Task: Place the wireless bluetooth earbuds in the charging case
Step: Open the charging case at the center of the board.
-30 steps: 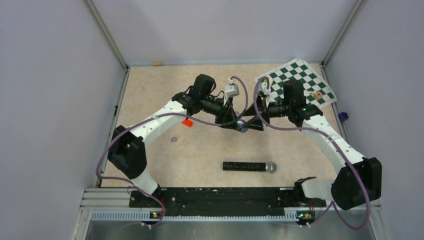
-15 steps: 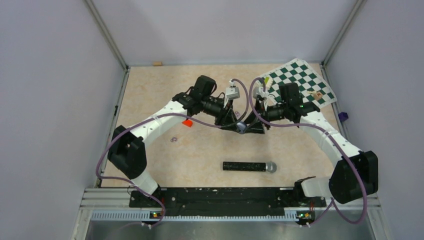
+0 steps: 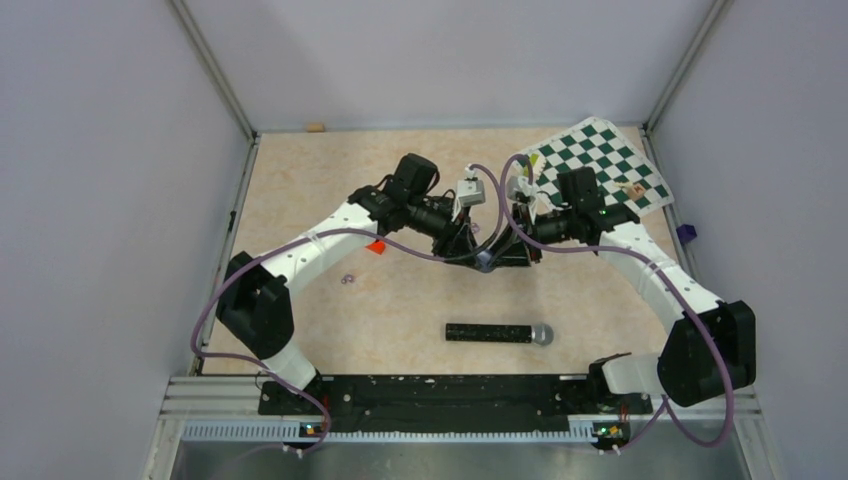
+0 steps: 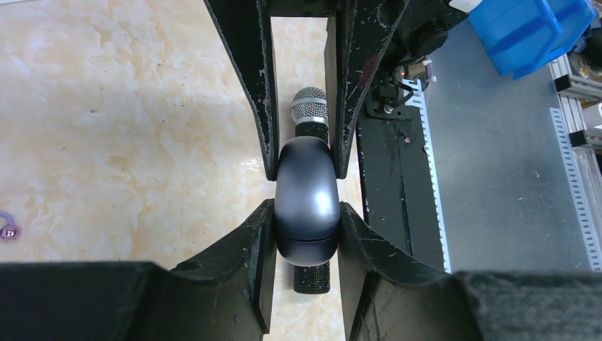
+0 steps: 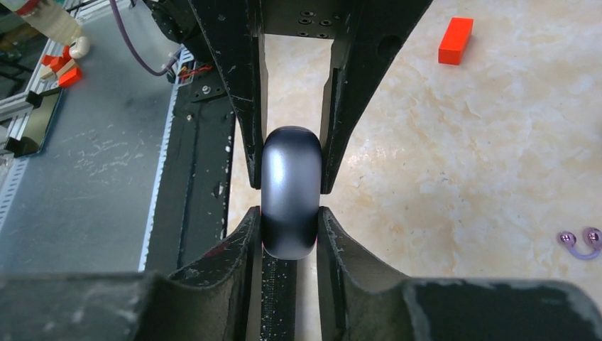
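Observation:
The charging case (image 3: 484,259) is a glossy dark oval pod, closed, with its seam showing. Both grippers hold it from opposite ends above the middle of the table. My left gripper (image 4: 307,210) is shut on one end of the case (image 4: 307,192). My right gripper (image 5: 287,213) is shut on the other end of the case (image 5: 289,185). In each wrist view the other gripper's fingers (image 4: 250,78) (image 5: 234,78) pinch the far end. In the top view the left gripper (image 3: 468,248) and the right gripper (image 3: 503,251) meet tip to tip. The earbuds are out of view.
A black microphone (image 3: 498,333) lies nearer the front, below the case. A red block (image 3: 375,246) and small purple rings (image 3: 347,279) lie to the left. A green-and-white chessboard mat (image 3: 600,160) is at the back right. The metal rail (image 3: 420,395) runs along the front.
The right arm has moved in to the left and both grippers, the right one now also pinching the case, have shifted slightly toward the front. Everything else is as before.

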